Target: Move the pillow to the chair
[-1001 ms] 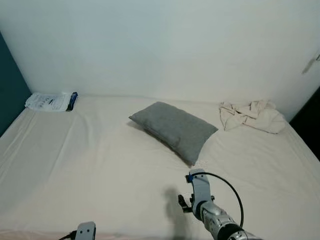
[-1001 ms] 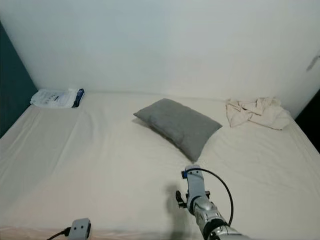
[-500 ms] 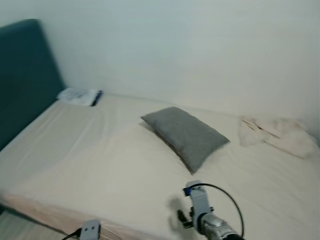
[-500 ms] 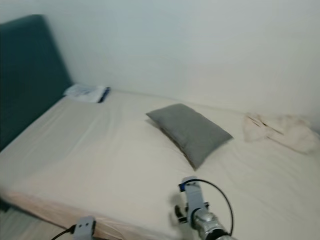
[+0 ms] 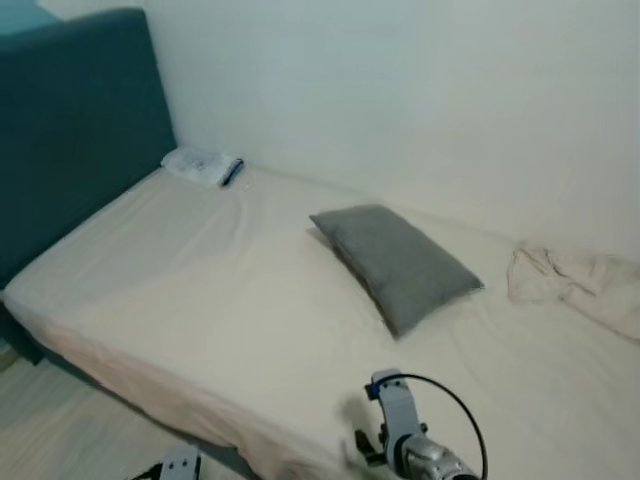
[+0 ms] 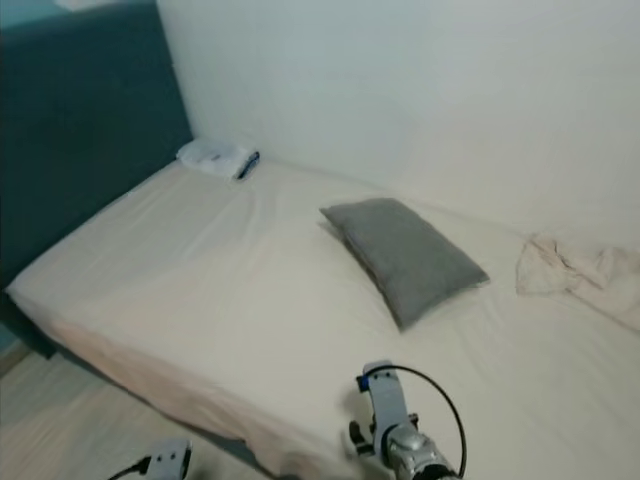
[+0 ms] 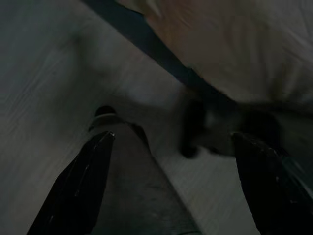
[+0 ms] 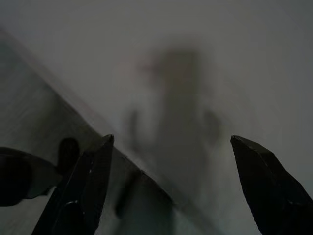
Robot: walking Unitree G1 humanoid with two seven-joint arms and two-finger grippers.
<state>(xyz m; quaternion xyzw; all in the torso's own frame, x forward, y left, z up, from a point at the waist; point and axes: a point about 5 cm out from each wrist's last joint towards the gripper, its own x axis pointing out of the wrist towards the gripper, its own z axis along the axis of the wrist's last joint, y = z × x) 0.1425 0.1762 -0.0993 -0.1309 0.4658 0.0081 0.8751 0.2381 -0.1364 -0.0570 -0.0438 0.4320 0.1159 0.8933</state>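
Grey pillow (image 5: 397,264) lies slantwise mid-bed (image 5: 200,290) on the cream sheet, between a white packet (image 5: 203,164) by the teal headboard (image 5: 70,120) and crumpled cloth (image 5: 575,285). Left wrist view: left hand (image 7: 171,186) spread wide, empty, above wooden floor (image 7: 39,73). Right wrist view: right hand (image 8: 168,188) spread wide, empty, over the sheet.

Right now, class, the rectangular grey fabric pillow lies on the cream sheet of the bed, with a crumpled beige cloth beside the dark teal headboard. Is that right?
Not quite. The crumpled beige cloth lies at the far end of the bed from the dark teal headboard, as the left eye view shows. The rectangular grey fabric pillow does lie on the cream sheet.
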